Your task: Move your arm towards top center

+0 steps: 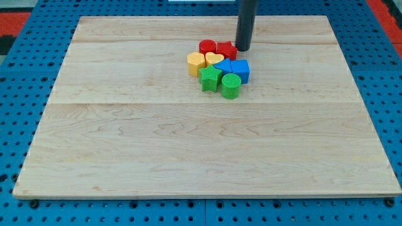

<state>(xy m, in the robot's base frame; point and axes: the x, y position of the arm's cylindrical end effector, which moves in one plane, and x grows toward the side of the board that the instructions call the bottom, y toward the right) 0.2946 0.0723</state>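
from where i stand, the pale wooden board point(207, 157) lies flat on a blue pegboard table point(25, 81), with a strip of red surface point(25, 19) showing at the view's top left corner. the straight dark rod point(246, 19) comes down from the view's top edge, a little right of the middle, and my tip point(243, 49) rests on the board in its upper central part; it is a plain rod end with nothing that opens or closes, and it holds nothing. all the small blocks sit bunched together just below and to the left of my tip. the red star-like block point(227, 50) is right beside the tip, seemingly touching it on the tip's left, and the red round block point(207, 46) sits against that one further to the view's left. under them come the yellow rounded block point(195, 63) and the yellow heart-shaped block point(213, 59), side by side. to the right of the heart lie two blue blocks pressed together, the blue flat-topped block point(241, 70) on the outside and the blue angular block point(224, 66) inside it. at the view's bottom of the bunch stand the green star-like block point(210, 78) and the green cylinder block point(230, 85), next to each other, with the rest of the board bare wood
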